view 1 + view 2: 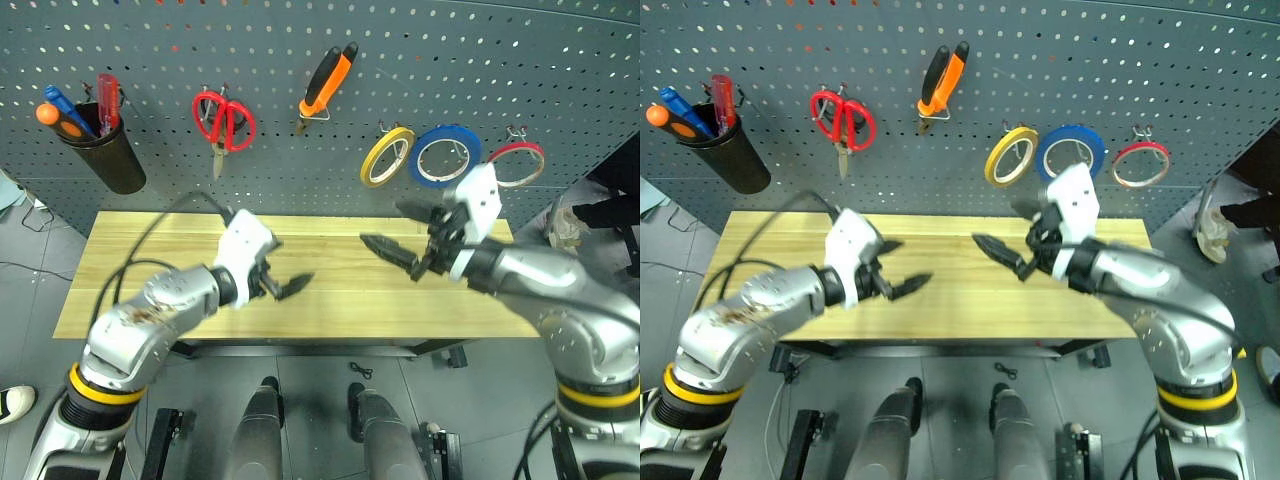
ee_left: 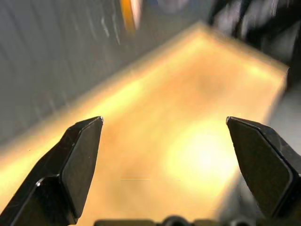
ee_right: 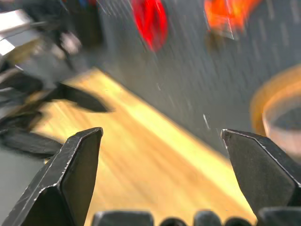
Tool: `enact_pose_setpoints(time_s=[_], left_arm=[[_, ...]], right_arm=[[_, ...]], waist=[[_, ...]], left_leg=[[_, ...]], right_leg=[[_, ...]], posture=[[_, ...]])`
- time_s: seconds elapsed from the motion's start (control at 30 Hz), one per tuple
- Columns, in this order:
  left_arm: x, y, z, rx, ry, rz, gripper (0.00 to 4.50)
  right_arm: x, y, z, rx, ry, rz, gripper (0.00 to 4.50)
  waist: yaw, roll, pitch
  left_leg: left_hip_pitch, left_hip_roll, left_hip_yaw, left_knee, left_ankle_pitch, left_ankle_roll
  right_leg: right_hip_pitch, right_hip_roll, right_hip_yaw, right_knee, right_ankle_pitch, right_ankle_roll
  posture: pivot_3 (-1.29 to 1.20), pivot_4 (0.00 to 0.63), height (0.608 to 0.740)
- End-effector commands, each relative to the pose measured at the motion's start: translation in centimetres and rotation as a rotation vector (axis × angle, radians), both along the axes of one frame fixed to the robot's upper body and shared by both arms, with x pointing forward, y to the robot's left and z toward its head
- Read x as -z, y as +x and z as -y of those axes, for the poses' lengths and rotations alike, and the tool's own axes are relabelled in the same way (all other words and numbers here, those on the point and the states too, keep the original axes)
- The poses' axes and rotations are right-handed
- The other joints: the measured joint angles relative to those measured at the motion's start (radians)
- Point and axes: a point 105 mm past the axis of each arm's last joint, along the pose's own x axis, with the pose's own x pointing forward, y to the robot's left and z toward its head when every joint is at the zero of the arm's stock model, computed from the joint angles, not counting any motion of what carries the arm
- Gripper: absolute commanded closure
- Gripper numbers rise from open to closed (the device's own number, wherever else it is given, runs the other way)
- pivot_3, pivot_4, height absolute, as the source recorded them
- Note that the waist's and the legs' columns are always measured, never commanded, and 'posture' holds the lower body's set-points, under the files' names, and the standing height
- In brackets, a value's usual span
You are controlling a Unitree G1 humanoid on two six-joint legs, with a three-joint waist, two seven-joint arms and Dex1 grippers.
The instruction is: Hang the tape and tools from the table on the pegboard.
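Both hands, left [image 1: 290, 288] and right [image 1: 392, 250], hover spread and empty over the bare yellow plank surface [image 1: 330, 300], so a careless swing could knock the yellowish tape ring [image 1: 387, 157] off the grey-blue pegboard [image 1: 300, 40] above.

- We see even, bright light across the pegboard [image 1: 300, 170] and bench [image 1: 330, 290], with no hard shadows.
- Both head views bow at the edges.
- Our wrist views are smeared; a glare patch sits on the bench.

No legible text, labels or nos. anywhere.
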Motion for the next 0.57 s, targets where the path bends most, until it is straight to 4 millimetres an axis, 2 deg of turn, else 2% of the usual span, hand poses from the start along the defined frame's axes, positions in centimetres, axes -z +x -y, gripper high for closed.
enact_pose_setpoints(time_s=[0.03,0.17,0.27,0.43,0.57], left_arm=[[1.8,0.3,0.1,0.028,0.028,0.002,0.03],[5.3,1.8,-1.2,-0.021,0.051,-0.036,0.03],[6.6,2.7,-1.8,-0.051,0.068,-0.033,0.03],[6.9,4.0,-2.5,-0.079,0.064,-0.014,0.03],[7.1,3.7,-2.3,-0.039,0.06,-0.006,0.03]], right_arm=[[2.3,0.2,2.4,0.158,-0.06,0.005,0.0],[6.7,0.5,6.3,0.365,-0.087,-0.07,0.0],[8.6,0.2,7.9,0.439,-0.096,-0.098,0.0],[9.6,0.0,8.9,0.49,-0.087,-0.098,0.0],[9.9,0.1,8.8,0.487,-0.086,-0.099,0.0]], waist=[[0.003,0.0,0.0],[0.003,0.001,-0.003],[0.001,0.002,-0.004],[-0.01,0.004,-0.008],[-0.014,0.008,-0.018]], left_leg=[[0.0,0.0,0.0,0.001,0.0,0.0],[0.002,0.0,0.002,0.001,0.002,0.003],[0.003,0.0,0.002,0.001,0.002,0.003],[0.004,0.0,0.002,0.001,0.002,0.003],[0.004,0.0,0.002,0.001,0.002,0.004]], right_leg=[[0.001,0.0,0.0,0.0,-0.003,-0.006],[0.004,0.0,0.002,-0.002,-0.002,-0.007],[0.007,0.0,0.002,-0.004,-0.002,-0.007],[0.008,0.0,0.002,-0.006,-0.002,-0.006],[0.009,0.0,0.002,-0.008,-0.001,-0.005]], posture=[[0.1,0.286,0.74],[0.1,0.286,0.74],[0.08,0.277,0.74],[0.08,0.264,0.74],[0.08,0.247,0.74]])
